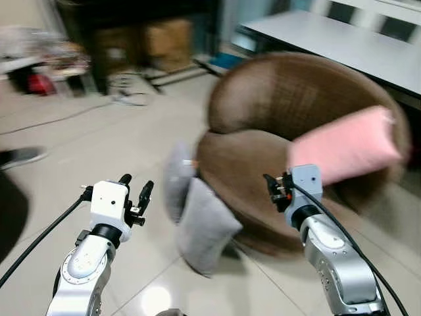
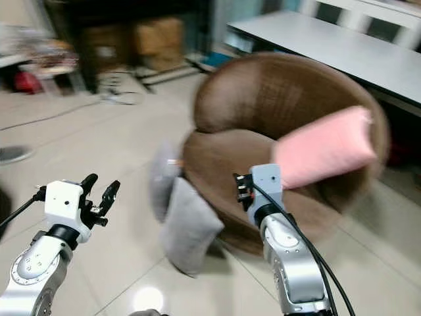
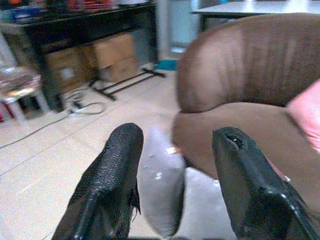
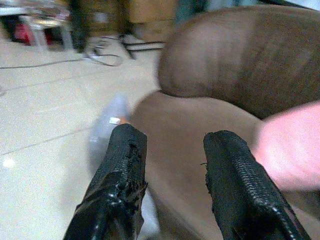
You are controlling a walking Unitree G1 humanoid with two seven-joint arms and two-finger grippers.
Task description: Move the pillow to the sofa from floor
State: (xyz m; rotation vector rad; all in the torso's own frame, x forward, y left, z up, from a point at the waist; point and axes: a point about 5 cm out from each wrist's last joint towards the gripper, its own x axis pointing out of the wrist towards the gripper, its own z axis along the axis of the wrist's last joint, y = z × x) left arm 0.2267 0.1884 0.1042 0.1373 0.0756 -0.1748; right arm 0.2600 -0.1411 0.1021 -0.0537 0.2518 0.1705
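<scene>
Leaning against the front of a round brown sofa chair [image 1: 289, 125], two grey pillows [image 1: 197, 210] stand on the pale tiled floor [image 1: 99, 138], one tucked behind the other. The nearer pillow [image 1: 205, 225] tilts outward, its lower corner on the tiles; the one behind [image 3: 161, 185] carries a small tag near its top edge. Both sit between the two raised arms, closer to the floor than either gripper.

The left gripper [image 1: 135, 191] hovers just to the left of the pillows, apart from them, its black fingers [image 3: 112, 185] spread wide with nothing between them. Through that gap in the left wrist view the grey pillows and the sofa's seat edge line up ahead. The right gripper [image 4: 172, 185] is up in front of the sofa seat, to the right of the pillows, its fingers likewise parted and empty; beyond them the brown seat cushion shows.

A pink pillow [image 1: 345, 146] already rests on the sofa, propped against the right side of its curved back. The head views are blurred, so finer detail on the pillows is hard to make out. A grey table [image 1: 342, 43] stands behind the sofa, and cardboard boxes [image 1: 168, 39] sit under a dark shelf at the far wall, with cables on the floor nearby.
</scene>
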